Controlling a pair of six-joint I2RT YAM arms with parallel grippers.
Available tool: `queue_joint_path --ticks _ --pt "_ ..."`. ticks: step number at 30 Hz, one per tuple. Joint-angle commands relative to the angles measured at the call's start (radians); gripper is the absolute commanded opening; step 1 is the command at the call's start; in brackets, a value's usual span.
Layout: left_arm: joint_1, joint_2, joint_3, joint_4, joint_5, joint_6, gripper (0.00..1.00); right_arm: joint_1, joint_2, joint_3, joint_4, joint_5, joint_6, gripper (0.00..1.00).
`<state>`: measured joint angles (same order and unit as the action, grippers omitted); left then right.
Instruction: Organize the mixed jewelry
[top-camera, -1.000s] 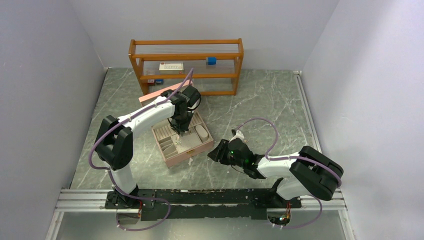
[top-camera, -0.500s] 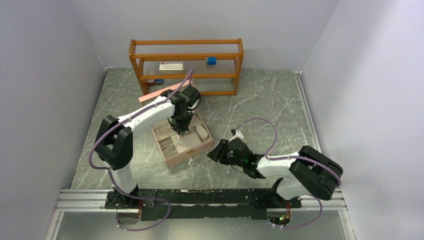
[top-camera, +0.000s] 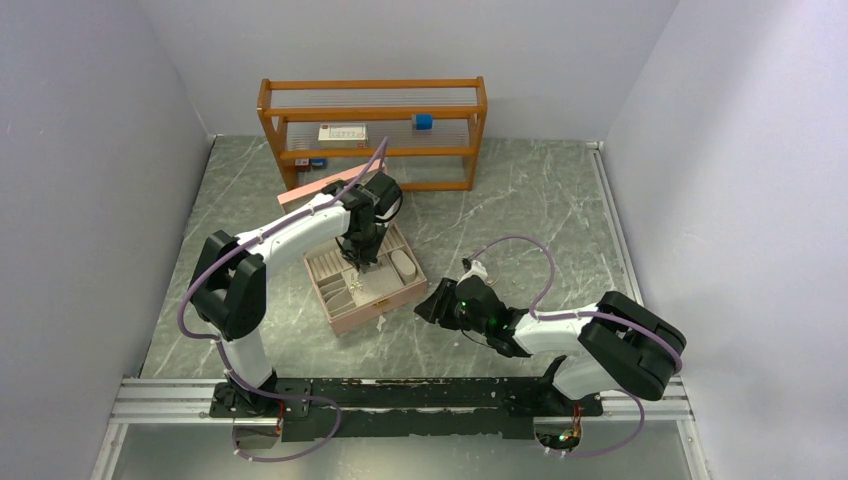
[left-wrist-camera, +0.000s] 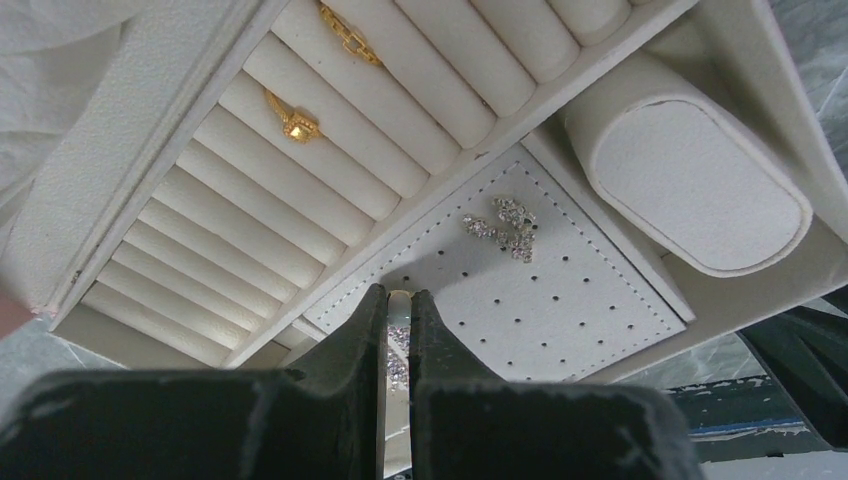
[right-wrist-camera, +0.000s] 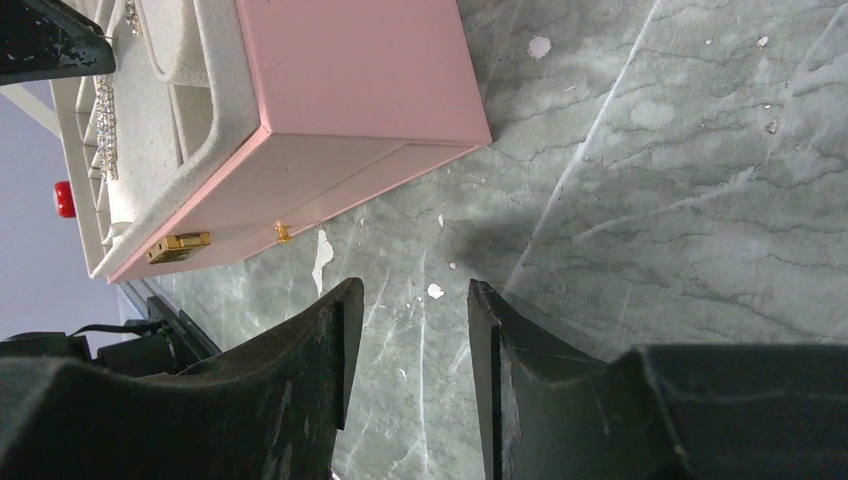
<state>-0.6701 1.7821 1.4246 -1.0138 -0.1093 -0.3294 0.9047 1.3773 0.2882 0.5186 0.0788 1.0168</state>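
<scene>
Jewelry piece (left-wrist-camera: 397, 348) – small, glinting – sits pinched in the closed left gripper (left-wrist-camera: 397, 296); right gripper (right-wrist-camera: 412, 292) half-open, empty.

Here come my left arm (top-camera: 300, 222) and right arm (top-camera: 556, 330): white shells between chunky black joints, each trailed by a looping lilac cable (top-camera: 188, 295). A green light (top-camera: 463, 306) glows on the right wrist. Up close my fingers (left-wrist-camera: 330, 400) are matte black, scuffed grey at the edges, and the black base bar (top-camera: 400, 393) shows chipped paint.
</scene>
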Motion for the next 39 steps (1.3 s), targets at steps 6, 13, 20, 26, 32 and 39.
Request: queue_joint_path --ticks 6,13,20,26,32,39 --pt "0.003 -0.01 0.002 0.018 0.027 0.001 0.24 0.006 0.011 0.022 0.019 0.017 -0.003 0.47" --pt "0.003 -0.028 0.026 0.002 0.031 0.003 0.32 0.006 0.014 0.023 0.021 0.014 -0.005 0.47" --pt "0.003 -0.054 0.062 -0.002 0.062 0.001 0.36 0.006 -0.005 0.023 0.011 0.02 -0.01 0.47" --pt "0.003 -0.147 0.053 0.039 0.064 -0.008 0.42 0.007 -0.126 0.067 -0.155 0.076 -0.036 0.47" --pt "0.004 -0.383 -0.132 0.266 0.154 -0.024 0.63 0.004 -0.272 0.178 -0.494 0.28 -0.109 0.47" --pt "0.002 -0.712 -0.379 0.592 0.179 -0.049 0.88 -0.017 -0.344 0.381 -0.988 0.508 -0.074 0.52"
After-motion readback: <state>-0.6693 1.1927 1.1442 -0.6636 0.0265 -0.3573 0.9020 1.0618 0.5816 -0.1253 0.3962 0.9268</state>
